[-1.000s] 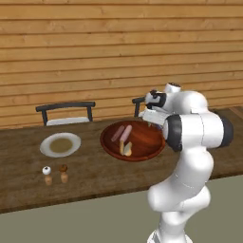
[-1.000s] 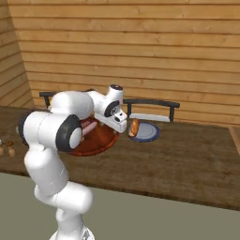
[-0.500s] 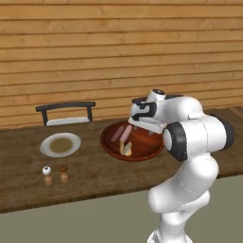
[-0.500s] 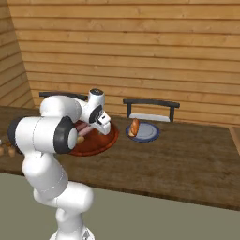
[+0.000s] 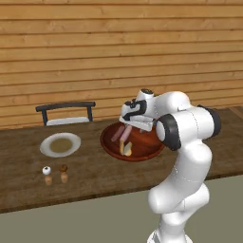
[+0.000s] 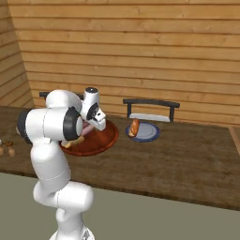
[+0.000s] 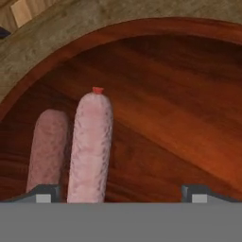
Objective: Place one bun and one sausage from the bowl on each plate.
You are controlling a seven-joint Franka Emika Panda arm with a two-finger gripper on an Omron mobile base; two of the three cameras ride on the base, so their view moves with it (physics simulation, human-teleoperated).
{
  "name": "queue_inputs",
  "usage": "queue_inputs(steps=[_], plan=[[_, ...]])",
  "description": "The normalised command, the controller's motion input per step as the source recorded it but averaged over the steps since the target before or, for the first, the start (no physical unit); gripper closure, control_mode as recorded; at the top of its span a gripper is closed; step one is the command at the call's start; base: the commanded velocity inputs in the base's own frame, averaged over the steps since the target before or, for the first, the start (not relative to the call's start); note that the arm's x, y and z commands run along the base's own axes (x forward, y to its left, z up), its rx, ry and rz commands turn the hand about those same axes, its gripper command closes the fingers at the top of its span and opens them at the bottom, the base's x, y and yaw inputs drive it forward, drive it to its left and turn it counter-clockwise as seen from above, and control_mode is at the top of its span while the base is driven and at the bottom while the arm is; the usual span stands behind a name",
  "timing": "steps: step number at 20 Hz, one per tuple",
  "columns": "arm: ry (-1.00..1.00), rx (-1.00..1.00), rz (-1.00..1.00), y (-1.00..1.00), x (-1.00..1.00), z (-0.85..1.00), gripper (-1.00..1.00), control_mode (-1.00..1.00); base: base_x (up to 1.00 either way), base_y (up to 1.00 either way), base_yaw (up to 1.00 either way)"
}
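Observation:
The reddish-brown bowl (image 5: 147, 144) (image 6: 105, 138) stands mid-table and holds two pink sausages (image 5: 121, 133) and a tan bun (image 5: 127, 149). My gripper (image 5: 133, 122) hangs low over the bowl's left part, open and holding nothing. In the hand view its fingertips (image 7: 45, 193) stand wide apart, the gripper (image 7: 120, 194) just above the bowl floor (image 7: 170, 118). One sausage (image 7: 90, 146) lies between the tips near the left one, the other sausage (image 7: 47, 149) beside it. The pale plate (image 5: 47, 149) lies left of the bowl. On the bluish plate (image 6: 149, 135), right of the bowl, rests an orange-brown bun (image 6: 135, 126).
Two small shakers (image 5: 46, 175) (image 5: 63, 173) stand near the table's front edge, ahead of the pale plate. A dark chair (image 5: 66, 113) (image 6: 151, 110) stands behind the table at the wooden wall. My arm's big white elbow (image 5: 187, 128) rises at the bowl's right.
The hand has swung left, away from the bluish plate, and dropped down over the bowl. Its jaws have stayed open.

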Motion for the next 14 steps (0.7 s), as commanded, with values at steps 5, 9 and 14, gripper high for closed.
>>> queue_inputs(steps=[5, 9, 14], plan=[[0.01, 0.00, 0.00, 0.18, 0.16, -0.27, -1.00, -1.00, 0.00, 0.00, 0.00], [0.00, 0.00, 0.00, 0.02, 0.04, -0.34, -1.00, -1.00, 0.00, 0.00, 0.00], [0.00, 0.00, 0.00, 0.06, 0.09, -0.26, -1.00, -1.00, 0.00, 0.00, 0.00]])
